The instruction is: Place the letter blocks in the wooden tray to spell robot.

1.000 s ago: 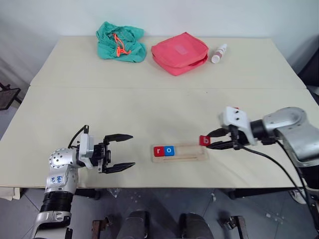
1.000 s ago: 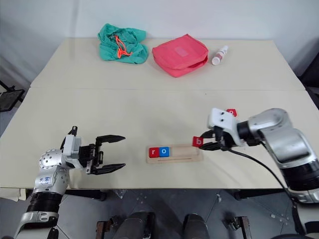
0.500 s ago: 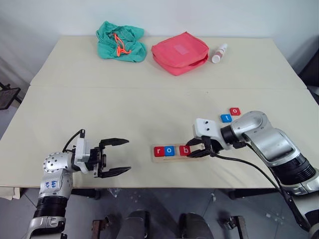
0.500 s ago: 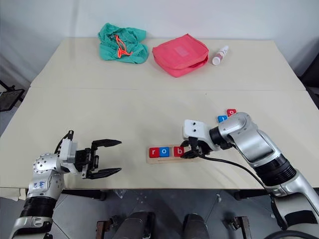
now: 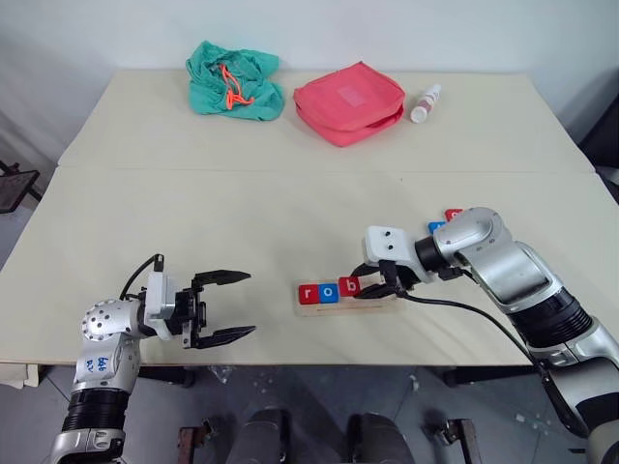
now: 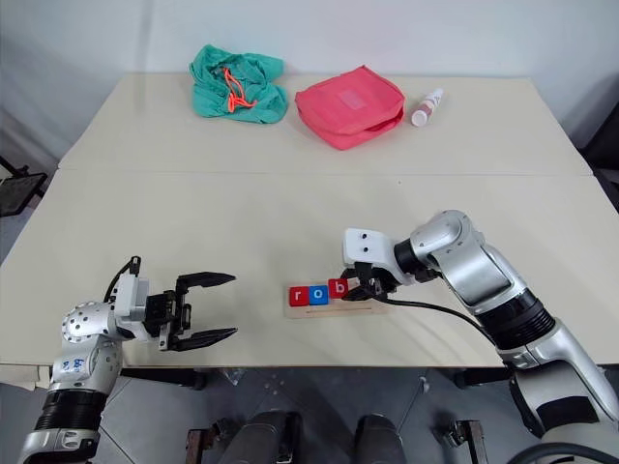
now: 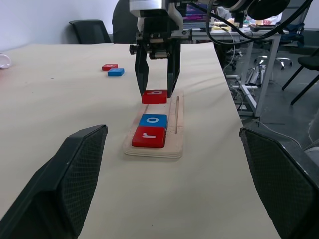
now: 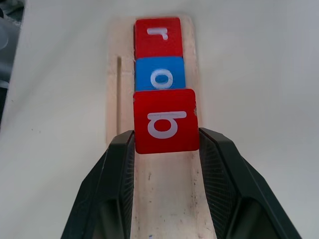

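tray point(image 7: 175, 127): r, o seated | right end effector point(image 7: 156, 85) straddles b point(image 7: 154, 96) (red)

Pale wooden tray point(image 5: 382, 302) flat near table's front edge, long groove along one side. Red r block point(image 5: 308, 294), blue o block point(image 5: 329, 292) in a row from tray's left end, touching; red b block just above tray, beside o. Blue block point(image 5: 435, 227) and red block point(image 5: 453, 215) loose on table, well behind tray.

The right gripper point(image 5: 372, 284) has carried the red b block point(image 5: 349, 286) from beyond the tray's point(image 5: 382, 302) right end to just above the tray, beside the blue o block point(image 5: 329, 292). Its fingers point(image 8: 117, 169) now flank the b block.
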